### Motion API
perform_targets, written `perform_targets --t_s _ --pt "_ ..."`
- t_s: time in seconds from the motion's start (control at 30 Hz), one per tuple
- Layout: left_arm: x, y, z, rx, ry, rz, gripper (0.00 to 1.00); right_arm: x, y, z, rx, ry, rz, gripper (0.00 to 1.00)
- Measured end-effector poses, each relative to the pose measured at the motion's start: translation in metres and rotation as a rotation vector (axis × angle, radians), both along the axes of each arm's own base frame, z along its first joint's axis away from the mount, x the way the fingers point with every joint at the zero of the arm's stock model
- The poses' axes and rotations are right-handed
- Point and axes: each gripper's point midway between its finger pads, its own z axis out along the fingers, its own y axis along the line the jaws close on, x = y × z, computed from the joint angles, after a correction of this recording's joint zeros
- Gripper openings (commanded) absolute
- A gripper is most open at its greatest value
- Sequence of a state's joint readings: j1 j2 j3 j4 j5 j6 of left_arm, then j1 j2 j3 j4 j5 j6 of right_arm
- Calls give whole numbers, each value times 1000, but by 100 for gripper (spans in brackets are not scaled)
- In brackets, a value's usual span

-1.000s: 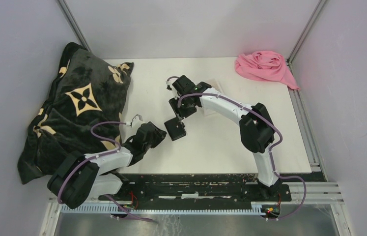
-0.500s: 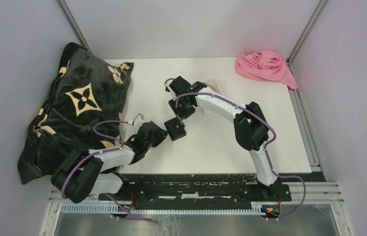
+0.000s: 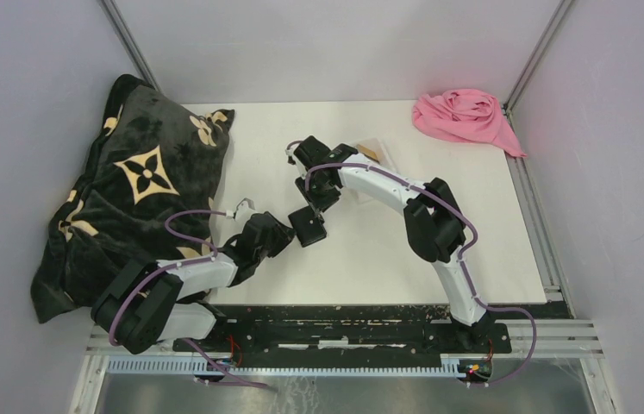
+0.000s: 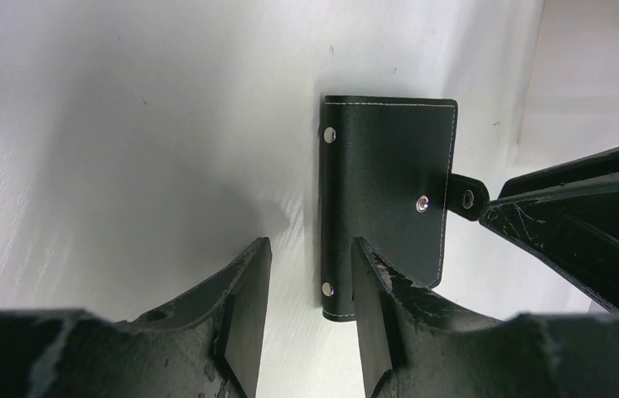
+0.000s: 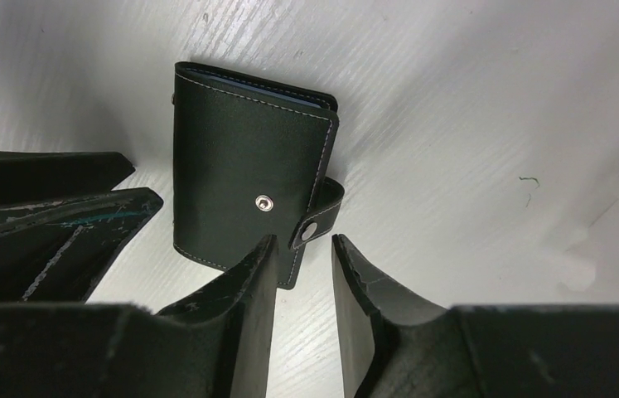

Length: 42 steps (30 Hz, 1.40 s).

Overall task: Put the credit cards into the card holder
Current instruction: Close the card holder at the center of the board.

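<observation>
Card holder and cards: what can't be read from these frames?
- Card holder interior: it is closed in both wrist views, so its cover hides the slots and any contents.
- Credit cards: in the top view only a tan sliver shows. The right arm covers the rest, so the count is unknown.
- Left pincer: in the left wrist view one finger overlaps the holder's edge. Contact is unclear.

Black card holder (image 4: 389,191), pink cloth (image 3: 465,116), black blanket (image 3: 120,216) with tan flowers
</observation>
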State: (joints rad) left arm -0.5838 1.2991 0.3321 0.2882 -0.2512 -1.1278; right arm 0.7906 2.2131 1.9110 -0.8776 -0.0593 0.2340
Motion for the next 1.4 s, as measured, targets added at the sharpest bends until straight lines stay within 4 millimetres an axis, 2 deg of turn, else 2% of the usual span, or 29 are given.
perform_targets --t_s 0.1,0.5,0.77,1.0,1.4 --pt "0 0 0 0 0 0 48 1 2 -1 0 0 3 30" --pt "0 -4 0 -8 8 -14 48 -1 2 -7 -17 15 8 29" --pt "0 -4 0 -9 8 -15 48 -2 4 -6 -17 15 13 10" --pt "1 -6 0 -15 4 -18 48 -3 8 -8 -19 17 20 1" --pt "4 -8 0 -23 -3 -22 47 -14 25 -6 -20 16 61 1"
